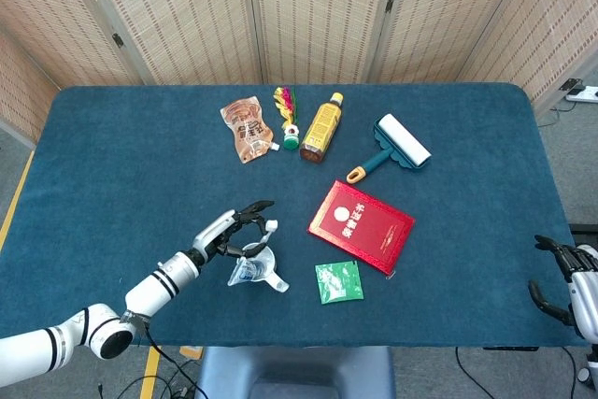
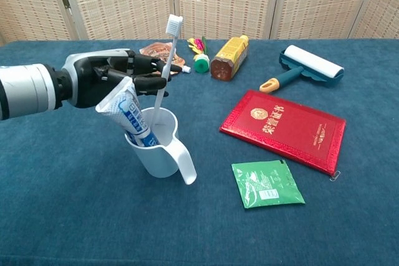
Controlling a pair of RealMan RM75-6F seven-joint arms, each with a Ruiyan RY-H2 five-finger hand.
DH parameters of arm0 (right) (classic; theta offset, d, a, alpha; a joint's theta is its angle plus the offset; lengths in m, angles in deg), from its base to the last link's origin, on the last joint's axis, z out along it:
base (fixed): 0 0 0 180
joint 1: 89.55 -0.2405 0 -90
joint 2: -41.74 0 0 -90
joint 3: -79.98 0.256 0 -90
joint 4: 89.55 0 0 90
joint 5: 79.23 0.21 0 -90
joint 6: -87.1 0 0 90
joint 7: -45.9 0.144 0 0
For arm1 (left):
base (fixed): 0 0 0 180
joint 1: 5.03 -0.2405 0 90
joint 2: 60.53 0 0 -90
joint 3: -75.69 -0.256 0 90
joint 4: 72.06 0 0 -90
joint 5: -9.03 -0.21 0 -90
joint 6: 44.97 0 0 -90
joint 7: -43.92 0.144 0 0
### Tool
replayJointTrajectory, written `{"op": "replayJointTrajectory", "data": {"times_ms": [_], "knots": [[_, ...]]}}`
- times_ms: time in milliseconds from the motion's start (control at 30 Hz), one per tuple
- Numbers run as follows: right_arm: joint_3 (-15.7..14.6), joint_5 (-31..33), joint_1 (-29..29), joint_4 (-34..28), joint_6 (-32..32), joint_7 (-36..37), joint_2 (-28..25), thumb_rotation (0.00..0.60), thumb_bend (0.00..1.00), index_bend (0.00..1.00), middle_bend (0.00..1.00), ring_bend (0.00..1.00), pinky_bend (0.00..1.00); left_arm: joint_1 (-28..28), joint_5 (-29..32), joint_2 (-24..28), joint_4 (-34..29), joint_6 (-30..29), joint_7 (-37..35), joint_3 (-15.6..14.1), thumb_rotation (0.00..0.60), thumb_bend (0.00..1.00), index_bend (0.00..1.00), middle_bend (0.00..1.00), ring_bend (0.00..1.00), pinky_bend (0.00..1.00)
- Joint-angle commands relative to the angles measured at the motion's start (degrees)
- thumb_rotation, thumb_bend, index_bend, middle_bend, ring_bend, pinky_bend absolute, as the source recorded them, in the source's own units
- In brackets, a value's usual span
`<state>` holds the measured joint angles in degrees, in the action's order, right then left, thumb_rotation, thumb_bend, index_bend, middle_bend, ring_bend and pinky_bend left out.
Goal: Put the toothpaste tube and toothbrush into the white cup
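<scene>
The white cup (image 2: 161,155) stands near the table's front, left of centre, leaning slightly left; it shows in the head view too as the cup (image 1: 260,268). The blue and white toothpaste tube (image 2: 128,111) sticks out of it, slanting left. The white toothbrush (image 2: 167,54) stands in the cup with its bristles up. My left hand (image 2: 106,76) is just above and left of the cup and pinches the brush handle between thumb and finger; it also appears in the head view as my left hand (image 1: 234,227). My right hand (image 1: 568,279) hangs off the table's right edge, holding nothing.
A red booklet (image 2: 283,129) and a green sachet (image 2: 267,184) lie right of the cup. At the back are a brown pouch (image 2: 153,49), a shuttlecock (image 2: 198,51), an amber bottle (image 2: 227,55) and a teal lint roller (image 2: 308,63).
</scene>
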<state>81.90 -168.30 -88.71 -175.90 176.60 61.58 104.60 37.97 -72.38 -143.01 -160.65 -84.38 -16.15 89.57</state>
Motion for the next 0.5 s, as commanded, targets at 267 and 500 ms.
{"op": "replayJointTrajectory", "data": {"times_ms": [267, 500], "knots": [[0.07, -0.35, -0.10, -0.24, 0.31, -0.03, -0.07, 0.600, 0.31, 0.17, 0.28, 0.24, 0.24, 1.12, -1.10, 0.83, -0.14, -1.99, -1.50, -0.51, 0.600, 0.42, 0.13, 0.04, 0.00, 0.14], [0.07, -0.32, 0.12, -0.06, 0.70, 0.22, -0.15, 0.600, 0.31, 0.17, 0.28, 0.24, 0.24, 2.04, 0.32, 3.02, -1.02, -2.78, -0.31, 0.84, 0.600, 0.42, 0.08, 0.04, 0.00, 0.14]]}}
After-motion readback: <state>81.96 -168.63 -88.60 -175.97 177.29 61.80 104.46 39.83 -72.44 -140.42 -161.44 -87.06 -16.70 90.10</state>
